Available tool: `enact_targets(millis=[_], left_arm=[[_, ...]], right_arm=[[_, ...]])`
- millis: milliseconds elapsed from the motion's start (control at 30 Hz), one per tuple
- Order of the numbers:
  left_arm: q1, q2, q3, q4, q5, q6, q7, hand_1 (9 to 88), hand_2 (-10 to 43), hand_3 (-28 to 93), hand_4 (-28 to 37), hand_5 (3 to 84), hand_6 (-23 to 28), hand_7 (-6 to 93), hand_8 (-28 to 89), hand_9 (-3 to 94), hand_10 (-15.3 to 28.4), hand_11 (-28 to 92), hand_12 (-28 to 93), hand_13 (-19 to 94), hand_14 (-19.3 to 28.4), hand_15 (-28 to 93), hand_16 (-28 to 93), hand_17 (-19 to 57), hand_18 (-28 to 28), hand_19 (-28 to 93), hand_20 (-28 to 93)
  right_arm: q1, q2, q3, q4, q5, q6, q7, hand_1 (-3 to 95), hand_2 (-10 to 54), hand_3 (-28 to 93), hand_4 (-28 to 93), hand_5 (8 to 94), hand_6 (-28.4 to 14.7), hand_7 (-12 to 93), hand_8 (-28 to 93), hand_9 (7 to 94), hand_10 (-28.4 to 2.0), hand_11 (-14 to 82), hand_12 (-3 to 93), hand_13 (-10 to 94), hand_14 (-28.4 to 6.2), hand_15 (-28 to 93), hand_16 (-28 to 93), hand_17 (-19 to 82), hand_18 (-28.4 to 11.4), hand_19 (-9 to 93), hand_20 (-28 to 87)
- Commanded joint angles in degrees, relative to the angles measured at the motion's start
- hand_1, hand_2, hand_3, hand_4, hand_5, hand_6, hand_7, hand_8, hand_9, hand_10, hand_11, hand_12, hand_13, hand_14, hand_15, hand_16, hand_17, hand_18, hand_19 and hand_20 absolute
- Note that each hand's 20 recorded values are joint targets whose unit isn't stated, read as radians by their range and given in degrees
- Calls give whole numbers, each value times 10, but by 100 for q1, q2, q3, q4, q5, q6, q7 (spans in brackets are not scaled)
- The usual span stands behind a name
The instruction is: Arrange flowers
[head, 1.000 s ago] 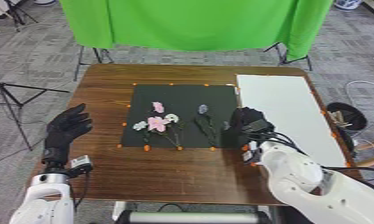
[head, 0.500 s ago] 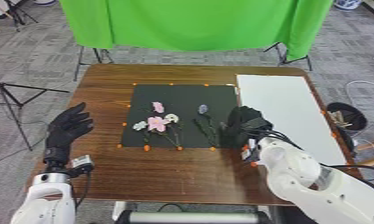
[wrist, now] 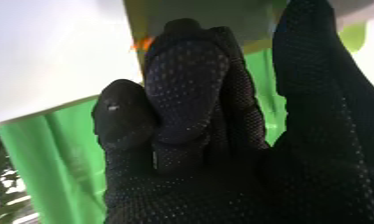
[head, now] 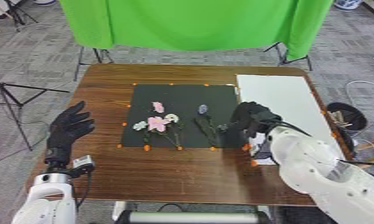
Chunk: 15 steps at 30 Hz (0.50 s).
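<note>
On the brown surface (head: 112,170), flowers (head: 157,124) are laid on the mat (head: 183,91). Nothing is gripped by the right hand (head: 248,117) or left hand (head: 70,125), fingers loosely open; if the right is swept inward, nearby stems could be dragged.

Grey floor (head: 343,55) with patterned tiles around brown wooden desk (head: 166,175); green cloth (head: 201,25) hanging beyond desk's far edge, dark stand legs (head: 294,58) below; black tripod (head: 7,94) left of desk; black round container (head: 342,106) right of it.
</note>
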<state>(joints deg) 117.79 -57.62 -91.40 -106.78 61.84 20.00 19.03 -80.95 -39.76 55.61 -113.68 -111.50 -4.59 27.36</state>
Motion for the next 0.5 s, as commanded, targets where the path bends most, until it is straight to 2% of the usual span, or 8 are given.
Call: enact_targets(millis=[33, 167, 200, 267, 333, 367, 467, 500], left_arm=[[-11, -5, -33, 5, -21, -62, -45, 545, -93, 661, -74, 367, -25, 237, -129, 405, 105, 276, 106, 410, 139, 297, -35, 173, 121, 199, 225], [-99, -16, 33, 53, -49, -136, -34, 544, -91, 660, -74, 408, -18, 237, -128, 416, 109, 277, 105, 412, 140, 296, -35, 176, 120, 198, 226], [-90, -22, 46, 47, -52, -143, -9, 545, -91, 659, -74, 410, -17, 236, -128, 417, 110, 276, 105, 414, 142, 297, -35, 178, 121, 198, 226], [-95, -50, 62, 50, -18, -167, -6, 545, -90, 659, -74, 415, -16, 235, -128, 417, 111, 276, 105, 415, 142, 296, -35, 181, 123, 199, 227], [-89, -121, 64, 32, -19, -108, 44, 545, -90, 659, -74, 417, -17, 235, -128, 419, 111, 277, 106, 417, 142, 296, -34, 184, 124, 201, 229], [-143, -169, 125, 30, -50, 3, 147, 544, -90, 660, -73, 418, -18, 236, -127, 420, 111, 278, 106, 417, 142, 296, -34, 184, 124, 201, 229], [-448, -299, 385, 46, -172, 158, 465, 538, -92, 663, -73, 423, -18, 236, -127, 423, 112, 278, 106, 419, 143, 297, -33, 184, 124, 201, 231], [-567, -321, 465, 43, -178, 112, 512, 535, -92, 664, -74, 424, -18, 237, -126, 424, 113, 278, 106, 419, 143, 297, -33, 184, 125, 201, 232]], right_arm=[[-999, -469, 2130, -604, 1941, 869, -863, 356, -95, 678, -153, 624, -24, 135, -84, 714, -140, 109, 145, 915, -34, 522, 287, 621, -123, 932, 386], [-1626, -1189, 3141, -734, 4198, 1410, -2067, 288, -50, 674, -140, 633, -28, 138, -81, 717, -146, 115, 150, 794, -97, 462, 265, 487, -161, 832, 349], [-1720, -1398, 3325, -677, 4717, 1231, -2433, 263, -47, 680, -136, 638, -30, 144, -82, 711, -152, 116, 152, 730, -121, 421, 256, 419, -177, 747, 371], [-1899, -1715, 3495, -399, 5500, 817, -3522, 186, -41, 710, -139, 672, -28, 175, -79, 681, -160, 101, 147, 558, -163, 262, 251, 241, -184, 449, 368], [-1957, -1842, 3138, 128, 6158, 655, -5655, 101, -21, 740, -154, 668, -16, 173, -81, 590, -149, 76, 127, 410, -163, 129, 267, 152, -169, 205, 313], [-2057, -2037, 2949, -39, 6642, 1398, -6173, 62, -19, 765, -166, 610, -3, 153, -83, 501, -140, 60, 108, 326, -153, 87, 243, 114, -160, 131, 275], [-2401, -2594, 3200, -169, 6068, 1823, -6274, -6, -68, 819, -213, 417, 37, 112, -90, 360, -91, 29, 75, 235, -107, 26, 189, 100, -137, 52, 229], [-2460, -2642, 3192, -193, 6003, 2082, -6295, -15, -73, 822, -221, 388, 41, 111, -94, 348, -89, 27, 71, 227, -104, 21, 179, 97, -135, 45, 224]])
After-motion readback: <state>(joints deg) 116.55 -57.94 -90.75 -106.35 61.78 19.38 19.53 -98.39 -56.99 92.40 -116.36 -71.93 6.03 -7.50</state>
